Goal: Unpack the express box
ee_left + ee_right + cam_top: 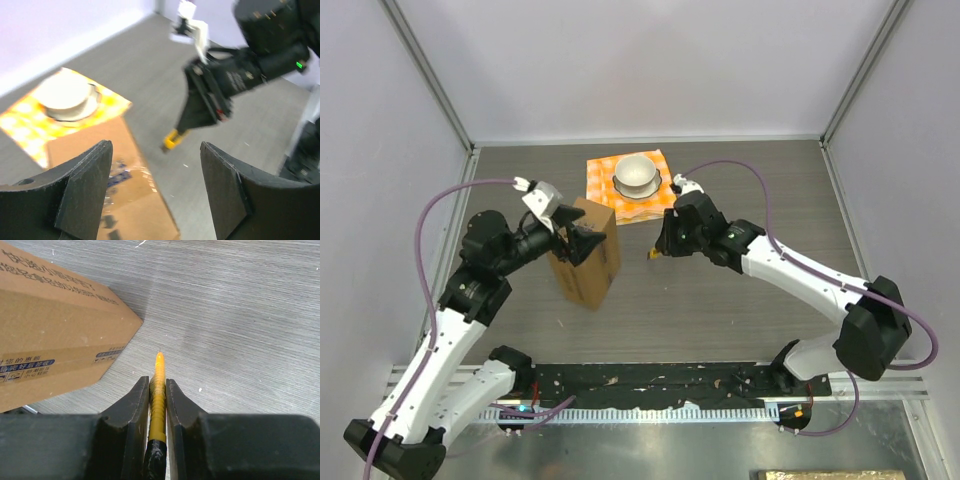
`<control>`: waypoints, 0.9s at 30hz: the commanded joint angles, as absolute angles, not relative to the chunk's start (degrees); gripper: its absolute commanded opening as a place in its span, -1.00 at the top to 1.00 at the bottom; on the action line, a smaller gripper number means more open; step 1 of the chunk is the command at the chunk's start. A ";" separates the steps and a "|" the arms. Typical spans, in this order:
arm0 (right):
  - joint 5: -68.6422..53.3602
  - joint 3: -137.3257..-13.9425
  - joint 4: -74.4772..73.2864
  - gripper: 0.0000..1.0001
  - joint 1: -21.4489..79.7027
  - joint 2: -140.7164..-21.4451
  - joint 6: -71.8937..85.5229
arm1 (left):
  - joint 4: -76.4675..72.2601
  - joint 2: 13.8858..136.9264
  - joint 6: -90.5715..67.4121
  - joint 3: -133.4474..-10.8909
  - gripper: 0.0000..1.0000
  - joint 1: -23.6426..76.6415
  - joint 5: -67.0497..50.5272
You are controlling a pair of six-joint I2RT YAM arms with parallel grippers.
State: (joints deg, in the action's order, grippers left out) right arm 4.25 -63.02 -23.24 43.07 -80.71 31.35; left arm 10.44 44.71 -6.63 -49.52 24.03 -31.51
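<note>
Grey wood-grain table [740, 320] runs between white walls. Left gripper [155, 192] hangs with jaws wide and nothing between them, just above the top of the box [595, 275], which stands upright left of centre. Right gripper [158, 390] pinches a thin yellow tool [159, 371], its tip aimed at the table near the box's corner. Behind, a bowl [638, 172] sits on an orange checked cloth [600, 182].

Left arm [432, 352] and right arm [798, 268]: white links, black joints, black wedge-shaped fingers [82, 190]; a purple cable [430, 205] loops along each; green light [300, 64] on right wrist.
</note>
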 commanded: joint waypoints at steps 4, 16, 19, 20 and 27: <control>2.64 -61.44 -22.86 0.99 43.42 -78.49 31.55 | 18.00 43.77 -1.41 -55.46 -0.50 22.68 -16.42; 5.10 -68.29 -33.21 0.99 40.70 -67.77 27.25 | 18.72 48.60 2.37 -50.98 -0.41 22.24 -11.96; 4.75 -68.82 -34.88 0.99 40.25 -65.75 26.81 | 19.24 49.74 3.07 -52.55 -0.40 21.71 -8.79; 4.75 -68.73 -35.24 0.99 40.25 -65.31 26.72 | 20.12 49.92 3.16 -53.17 -0.41 21.62 -8.70; 1.67 -70.65 -34.90 0.99 39.55 -65.82 27.25 | 24.08 50.01 -2.81 -53.53 -0.44 21.18 -16.77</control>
State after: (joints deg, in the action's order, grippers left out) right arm 3.46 -67.09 -34.92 39.88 -64.77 27.75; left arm 20.14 50.02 0.38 -52.58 21.82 -12.60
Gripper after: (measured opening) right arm 0.228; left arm 0.730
